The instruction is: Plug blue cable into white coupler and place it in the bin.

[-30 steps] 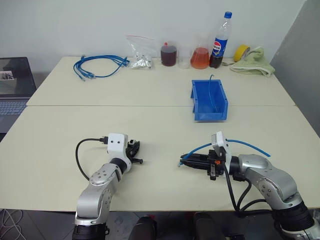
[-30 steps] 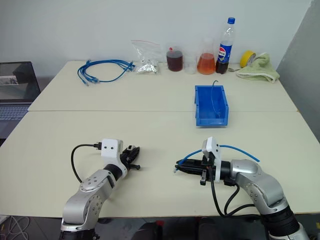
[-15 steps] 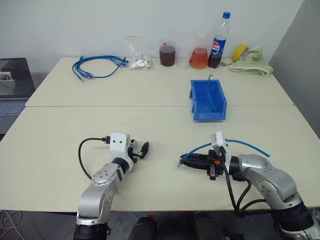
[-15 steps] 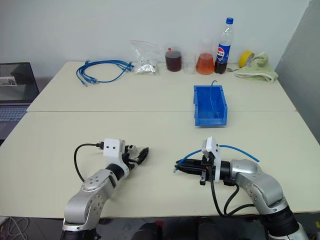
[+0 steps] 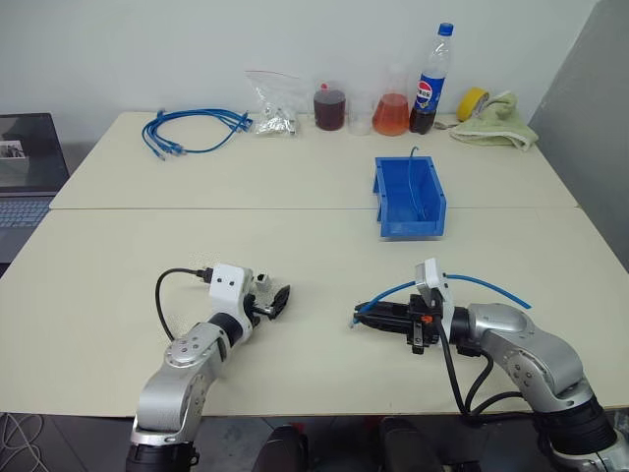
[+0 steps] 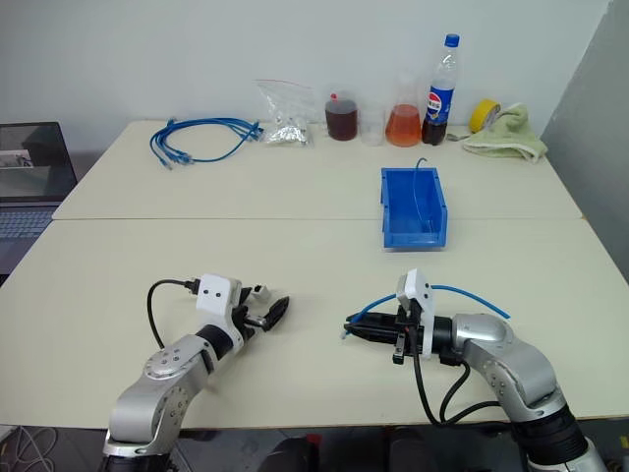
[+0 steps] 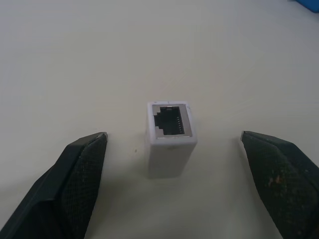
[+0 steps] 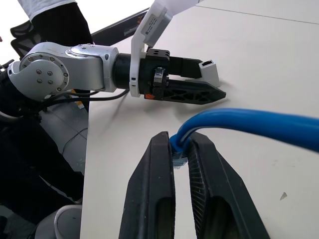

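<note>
Head views: left gripper point(image 5: 276, 300) now stands spread wide; a second ago its fingers were nearly together, and half a second ago they were already apart. The coupler point(image 5: 261, 282) sits on the table point(image 5: 324, 251) at the gripper's 11 o'clock; whether it lies between the fingers cannot be told here. Reading: the coupler has been let go or is being regripped, so mating is not yet done. Right gripper point(image 5: 360, 317) is unchanged, pinched on the cable point(image 5: 486, 283) near its plug end; the cable arcs back over the right wrist toward 3 o'clock. The bin point(image 5: 410, 196) is at 12 o'clock of the right gripper, well apart, with a thin cable already standing in it.

Left wrist view: coupler point(image 7: 170, 138) stands upright on the table between the two fingers point(image 7: 70, 184), touching neither, dark socket facing the camera.

Right wrist view: fingers point(image 8: 154, 199) narrow, clamped on the cable point(image 8: 259, 124) just behind its plug. Beyond them the left gripper point(image 8: 212, 84) lies open with the coupler point(image 8: 209, 72) beside its far finger.

Count: one coupler on the table, one cable in hand, one bin, two grippers. At the table's far edge: one bundle of blue cables point(image 5: 192, 130), one plastic bag point(image 5: 275, 108), one soda bottle point(image 5: 432, 79), one tape roll point(image 5: 474, 102), one cloth point(image 5: 501, 123). Laptop point(image 5: 28, 167) at 9 o'clock.
</note>
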Robot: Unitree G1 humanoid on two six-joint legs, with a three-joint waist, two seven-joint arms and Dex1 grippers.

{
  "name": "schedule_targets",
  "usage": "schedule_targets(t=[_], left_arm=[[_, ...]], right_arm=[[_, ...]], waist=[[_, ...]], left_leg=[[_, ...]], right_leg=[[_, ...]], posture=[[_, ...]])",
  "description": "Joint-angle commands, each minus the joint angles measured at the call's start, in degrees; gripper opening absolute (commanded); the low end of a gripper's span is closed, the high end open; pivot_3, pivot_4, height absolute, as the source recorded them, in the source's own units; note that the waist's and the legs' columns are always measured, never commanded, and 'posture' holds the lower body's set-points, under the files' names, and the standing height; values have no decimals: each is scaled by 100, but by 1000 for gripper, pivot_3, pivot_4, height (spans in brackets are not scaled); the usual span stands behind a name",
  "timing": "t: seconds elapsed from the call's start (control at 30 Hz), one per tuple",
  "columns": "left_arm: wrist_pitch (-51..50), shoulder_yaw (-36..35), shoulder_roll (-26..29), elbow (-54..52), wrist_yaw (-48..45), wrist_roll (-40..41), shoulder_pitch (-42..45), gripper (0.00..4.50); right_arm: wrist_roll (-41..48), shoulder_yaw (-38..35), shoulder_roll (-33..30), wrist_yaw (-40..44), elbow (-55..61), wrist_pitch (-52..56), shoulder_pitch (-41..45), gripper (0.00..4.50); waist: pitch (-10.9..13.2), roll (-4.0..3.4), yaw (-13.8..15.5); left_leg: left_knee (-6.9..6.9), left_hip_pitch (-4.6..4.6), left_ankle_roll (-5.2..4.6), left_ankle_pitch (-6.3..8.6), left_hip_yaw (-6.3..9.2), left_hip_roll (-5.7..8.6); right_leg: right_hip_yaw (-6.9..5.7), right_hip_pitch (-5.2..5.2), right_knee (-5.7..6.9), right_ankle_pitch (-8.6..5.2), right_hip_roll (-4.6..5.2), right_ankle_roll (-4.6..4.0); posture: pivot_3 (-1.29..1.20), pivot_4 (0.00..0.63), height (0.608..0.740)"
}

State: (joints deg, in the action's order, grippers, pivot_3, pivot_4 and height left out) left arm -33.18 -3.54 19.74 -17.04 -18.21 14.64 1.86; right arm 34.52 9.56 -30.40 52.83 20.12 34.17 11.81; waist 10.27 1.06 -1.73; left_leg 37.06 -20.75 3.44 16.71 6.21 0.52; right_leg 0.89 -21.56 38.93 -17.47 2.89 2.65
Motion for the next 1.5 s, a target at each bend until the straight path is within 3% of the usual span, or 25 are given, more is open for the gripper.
schedule_targets(t=[0.03,0.43,0.8,0.93,1.1,1.5], left_arm=[[167,-61,129,-1,-70,-100,6,4500],[237,-52,336,-451,-574,104,-381,4500],[377,-661,1541,-715,-1748,497,-739,4500],[825,-759,2317,-112,-2588,408,-491,4500],[1199,-657,2691,1013,-3358,447,262,4500],[2314,185,3007,3045,-4995,-16,1749,4500]], right_arm=[[35,-165,-37,-15,219,-83,-51,109],[-18,-158,-118,-19,324,-157,-135,109],[-46,-121,-256,73,501,-140,-204,109],[4,-88,-292,105,579,-99,-147,109],[144,-65,-102,-17,556,61,25,109],[184,-20,-14,-65,575,275,156,109]], waist=[[0,0,2],[0,0,7],[2,0,7],[3,-1,7],[7,-1,4],[7,0,-2]], left_leg=[[0,-1,0,0,0,0],[-1,-4,-1,0,0,-2],[-4,-7,-1,1,0,-4],[-6,-8,-1,1,0,-4],[-6,-8,-2,1,-1,-2],[-8,-18,-2,1,-2,-2]], right_leg=[[0,0,0,0,0,0],[1,-2,-3,0,7,0],[0,-7,-4,0,6,-1],[-1,-9,-5,-1,4,-1],[-3,-10,-4,-1,0,-2],[-3,-22,-4,-1,-5,-2]], posture=[[0,150,740],[0,150,740],[0,150,740],[0,150,740],[0,150,740],[0,150,740]])
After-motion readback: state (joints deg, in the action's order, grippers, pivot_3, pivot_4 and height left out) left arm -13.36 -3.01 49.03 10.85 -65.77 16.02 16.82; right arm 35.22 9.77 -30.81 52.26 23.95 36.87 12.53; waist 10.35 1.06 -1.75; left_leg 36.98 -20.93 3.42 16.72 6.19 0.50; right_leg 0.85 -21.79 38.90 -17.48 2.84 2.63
